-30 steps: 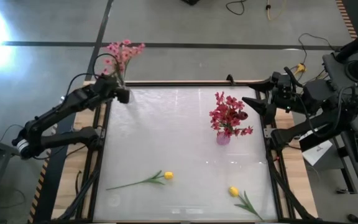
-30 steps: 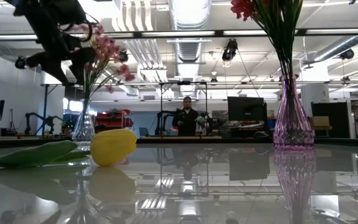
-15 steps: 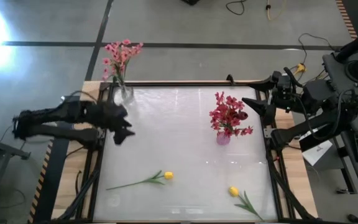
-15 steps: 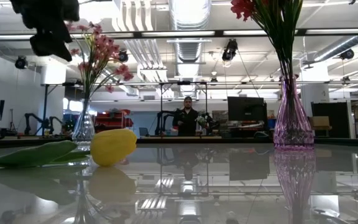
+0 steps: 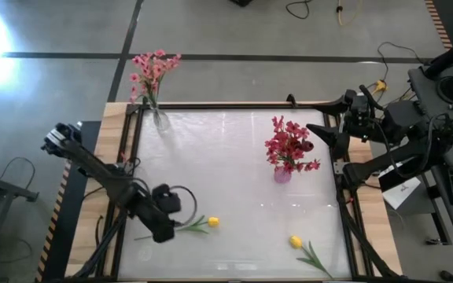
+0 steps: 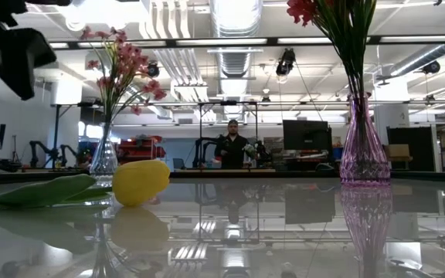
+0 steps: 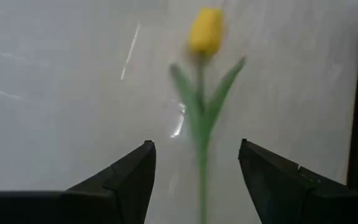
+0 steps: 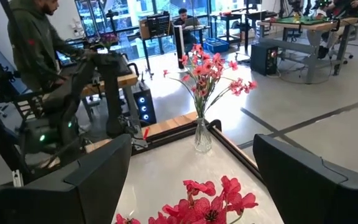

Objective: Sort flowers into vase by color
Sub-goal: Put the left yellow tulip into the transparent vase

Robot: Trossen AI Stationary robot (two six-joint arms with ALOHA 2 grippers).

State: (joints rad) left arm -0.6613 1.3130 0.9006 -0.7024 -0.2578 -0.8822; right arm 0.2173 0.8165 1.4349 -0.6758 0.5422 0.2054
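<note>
A yellow tulip (image 5: 213,222) lies flat on the table near its near left corner, green stem (image 5: 167,231) pointing left. My left gripper (image 5: 170,226) hovers over that stem, open; in the left wrist view the stem (image 7: 201,140) runs between the fingers (image 7: 196,171) and the bud (image 7: 206,30) lies beyond them. A second yellow tulip (image 5: 296,241) lies near the near edge. Pink sprays (image 5: 154,69) stand in a clear vase (image 5: 160,119) at the far left corner. Red sprays (image 5: 289,145) stand in a pink vase (image 5: 282,174). My right gripper (image 8: 191,180) waits open at the right edge (image 5: 321,130).
Black frame rails (image 5: 124,196) run along the table's sides. The second tulip's leaves (image 5: 314,258) reach the near edge. In the low view the near tulip bud (image 6: 139,182) and its leaf (image 6: 37,191) fill the left foreground. A person (image 6: 231,145) stands in the room behind.
My left arm has swung from the clear vase at the far left corner toward the table's near edge and come down over the left yellow tulip's stem. The pink sprays have stayed standing in their vase. Both tulips and the red bunch have kept still.
</note>
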